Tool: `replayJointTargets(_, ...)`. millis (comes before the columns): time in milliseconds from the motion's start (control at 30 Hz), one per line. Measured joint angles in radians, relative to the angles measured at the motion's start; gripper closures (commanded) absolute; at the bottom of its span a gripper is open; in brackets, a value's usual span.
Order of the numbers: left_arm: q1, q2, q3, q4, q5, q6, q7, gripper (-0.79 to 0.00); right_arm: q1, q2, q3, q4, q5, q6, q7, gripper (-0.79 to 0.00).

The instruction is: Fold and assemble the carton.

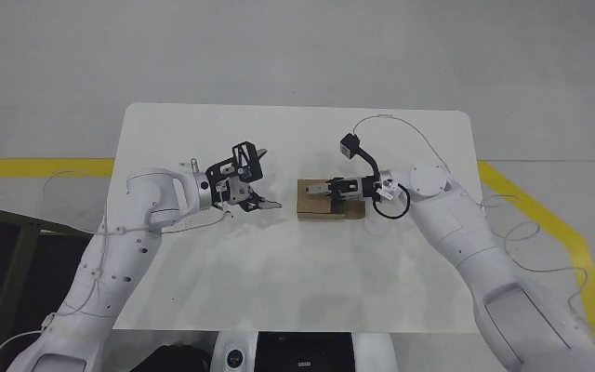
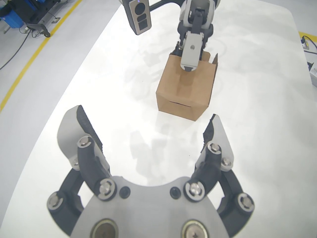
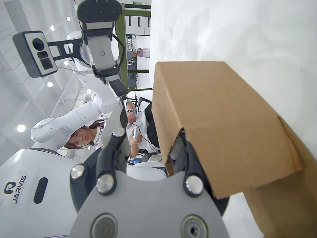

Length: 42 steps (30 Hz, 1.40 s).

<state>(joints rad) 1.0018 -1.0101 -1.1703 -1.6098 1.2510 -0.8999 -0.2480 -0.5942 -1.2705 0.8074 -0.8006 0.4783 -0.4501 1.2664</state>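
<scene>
White table [image 1: 279, 279] — the left gripper [image 2: 146, 115] hovers left of centre, jaws spread wide, holding nothing. Near it to the right, the carton [image 1: 321, 206] lies at mid-table. The right gripper [image 1: 314, 188] straddles the carton's upper wall, parted — one finger above, one inside the open end.

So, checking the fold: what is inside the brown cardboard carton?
The right gripper has one of its fingers inside the brown cardboard carton, entering through the open end. The carton's walls cover its tip and the rest of the inside.
</scene>
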Motion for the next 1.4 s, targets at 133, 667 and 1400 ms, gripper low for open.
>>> replayJointTargets(133,0.004,-0.003,0.024,0.014,0.058,0.004,0.077,-0.785,-0.013,0.017,0.031,-0.032,-0.011,0.008,0.025,-0.606)
replayJointTargets(667,0.002,-0.022,0.137,-0.006,0.243,0.085,0.224,-0.785,-0.155,0.097,0.18,-0.247,-0.074,0.103,0.058,-0.785)
replayJointTargets(1400,0.006,-0.021,0.151,-0.021,0.288,0.078,0.212,-0.785,-0.429,0.219,0.507,-0.691,-0.216,0.249,0.049,-0.785)
